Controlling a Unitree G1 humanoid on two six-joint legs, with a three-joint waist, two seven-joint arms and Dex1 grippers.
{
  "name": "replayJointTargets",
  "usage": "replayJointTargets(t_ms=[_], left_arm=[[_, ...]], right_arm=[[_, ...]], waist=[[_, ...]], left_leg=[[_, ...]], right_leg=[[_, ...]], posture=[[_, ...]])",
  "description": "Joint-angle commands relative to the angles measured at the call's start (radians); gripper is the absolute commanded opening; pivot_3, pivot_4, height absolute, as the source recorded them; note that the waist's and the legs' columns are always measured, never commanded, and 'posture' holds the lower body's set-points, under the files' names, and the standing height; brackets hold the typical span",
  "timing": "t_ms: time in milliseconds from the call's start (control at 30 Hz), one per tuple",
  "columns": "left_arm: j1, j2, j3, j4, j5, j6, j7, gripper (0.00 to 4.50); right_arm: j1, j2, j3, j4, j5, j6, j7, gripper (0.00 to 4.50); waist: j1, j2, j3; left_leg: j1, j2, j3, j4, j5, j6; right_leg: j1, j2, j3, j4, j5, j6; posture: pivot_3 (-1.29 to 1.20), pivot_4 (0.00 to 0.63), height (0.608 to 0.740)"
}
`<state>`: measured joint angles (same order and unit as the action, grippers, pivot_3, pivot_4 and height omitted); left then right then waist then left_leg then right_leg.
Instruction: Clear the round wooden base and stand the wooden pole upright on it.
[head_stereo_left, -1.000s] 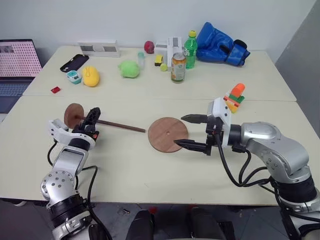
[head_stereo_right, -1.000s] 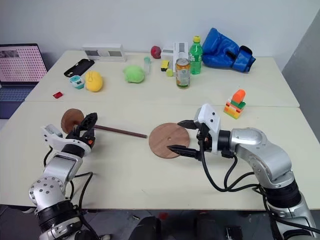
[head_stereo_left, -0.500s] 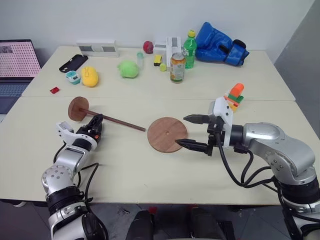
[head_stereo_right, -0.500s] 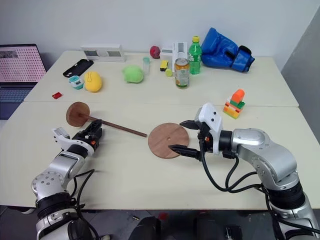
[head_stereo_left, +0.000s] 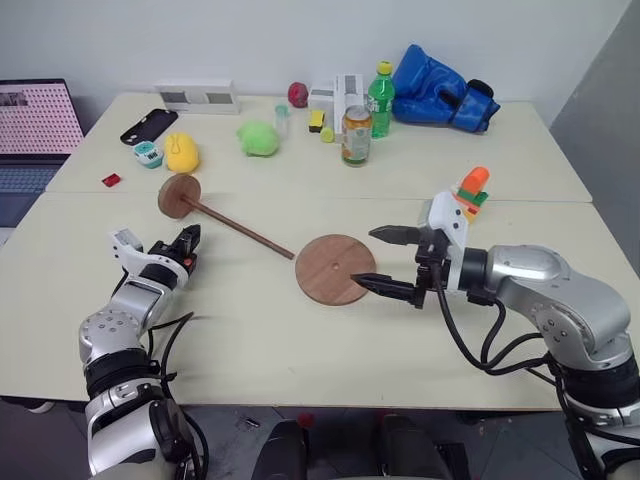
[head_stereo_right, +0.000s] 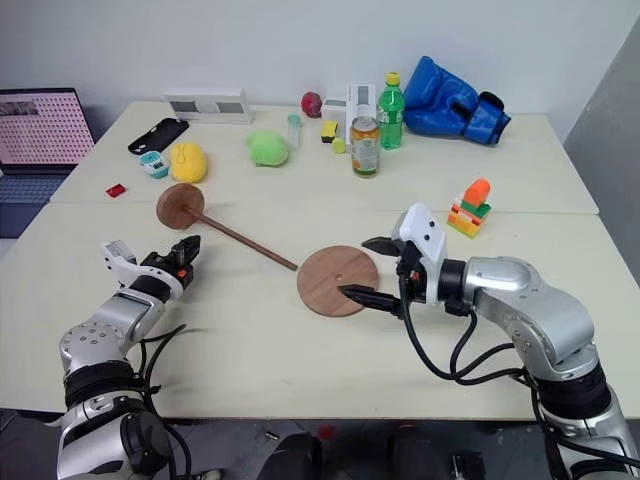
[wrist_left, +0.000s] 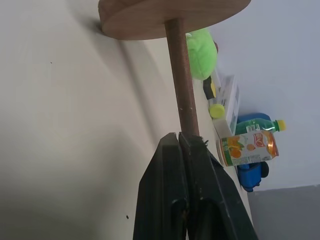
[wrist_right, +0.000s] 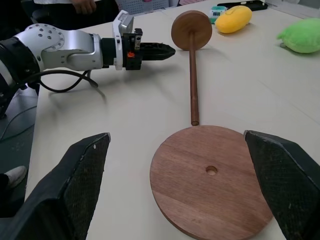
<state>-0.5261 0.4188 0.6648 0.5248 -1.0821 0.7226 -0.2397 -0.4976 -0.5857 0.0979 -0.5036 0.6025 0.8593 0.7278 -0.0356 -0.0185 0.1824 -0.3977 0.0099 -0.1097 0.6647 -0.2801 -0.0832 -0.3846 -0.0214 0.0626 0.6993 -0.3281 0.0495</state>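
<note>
**One step looks done, the pole is not yet picked up**

Nothing rests on the flat reddish-brown round wooden base (head_stereo_left: 336, 269), so I judge the clearing part finished: its top is bare, with the small centre hole in plain sight in the right wrist view. It lies flat on the cream table (head_stereo_left: 300, 350), between my two arms.

What is left is the whole standing step. The thin dark brown wooden pole (head_stereo_left: 240, 229), with its smaller round disc fixed at the far end, lies flat on the table, its free tip just beside the base's rim and, as far as I can tell, not on it.

My left gripper (head_stereo_left: 187, 243) is closed, its black fingers pressed together with nothing between them. It sits near the pole's shaft but apart from it, on the near side, so I have no hold on the pole.

My right gripper (head_stereo_left: 388, 261) is spread wide and empty, hovering at the base's right edge, one finger above the table and the other high over the rim.

I would next need to reopen the left fingers before trying the shaft.
</note>
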Motion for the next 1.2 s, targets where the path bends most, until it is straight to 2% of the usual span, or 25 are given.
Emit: replayJointTargets(t_ms=[33,233,267,300,500,900,1200], left_arm=[[0.024,0.017,0.012,-0.040,-0.005,0.042,-0.015,0.02],[0.052,0.071,-0.027,-0.115,0.014,0.116,-0.082,0.02],[0.040,0.079,-0.026,-0.104,0.009,0.128,-0.093,0.38],[0.031,0.085,-0.025,-0.095,0.009,0.137,-0.103,0.48],[-0.059,0.107,-0.089,0.018,0.071,0.176,-0.189,1.81],[-0.322,0.122,-0.222,0.447,0.325,0.053,-0.390,4.38],[-0.442,0.109,-0.225,0.689,0.452,-0.065,-0.412,4.47]], right_arm=[[0.010,-0.011,-0.026,-0.018,-0.008,-0.039,0.001,4.50],[0.033,-0.015,-0.029,-0.019,-0.014,-0.058,-0.002,4.50],[0.034,-0.016,-0.029,-0.018,-0.014,-0.061,-0.001,4.50],[0.035,-0.016,-0.028,-0.017,-0.015,-0.063,-0.001,4.50],[0.021,-0.014,-0.027,-0.021,-0.011,-0.051,-0.010,4.50],[-0.010,-0.017,-0.054,-0.079,0.031,0.035,-0.071,4.50],[0.005,-0.030,-0.079,-0.112,0.052,0.067,-0.104,4.50]], waist=[[0.000,0.000,0.000],[-0.006,0.000,0.000],[-0.006,0.000,0.000],[-0.006,0.000,0.000],[-0.005,0.000,0.000],[-0.018,0.000,0.000],[-0.019,0.000,0.000]], left_leg=[[0.000,0.000,0.000,0.000,0.000,0.000],[0.000,0.000,0.000,-0.001,0.000,0.000],[0.000,0.000,0.000,-0.001,0.000,0.000],[0.000,0.000,0.000,-0.001,0.000,0.000],[-0.001,-0.001,0.000,0.000,0.000,0.000],[-0.001,-0.001,-0.001,0.000,0.000,0.000],[-0.001,-0.001,-0.001,0.000,0.000,0.001]], right_leg=[[0.000,0.000,0.000,0.000,0.000,0.000],[-0.001,0.000,0.000,0.000,0.000,0.000],[-0.001,0.000,0.000,0.000,0.000,0.000],[-0.001,0.000,0.000,0.000,0.000,0.000],[0.000,0.000,0.000,0.000,0.000,0.000],[-0.001,0.000,-0.001,0.000,0.000,0.000],[-0.001,0.000,-0.001,0.001,0.000,0.000]], posture=[[0.00,0.150,0.740],[0.00,0.150,0.740],[0.00,0.150,0.740],[0.00,0.150,0.740],[0.00,0.150,0.740],[0.00,0.150,0.740],[0.00,0.150,0.740]])
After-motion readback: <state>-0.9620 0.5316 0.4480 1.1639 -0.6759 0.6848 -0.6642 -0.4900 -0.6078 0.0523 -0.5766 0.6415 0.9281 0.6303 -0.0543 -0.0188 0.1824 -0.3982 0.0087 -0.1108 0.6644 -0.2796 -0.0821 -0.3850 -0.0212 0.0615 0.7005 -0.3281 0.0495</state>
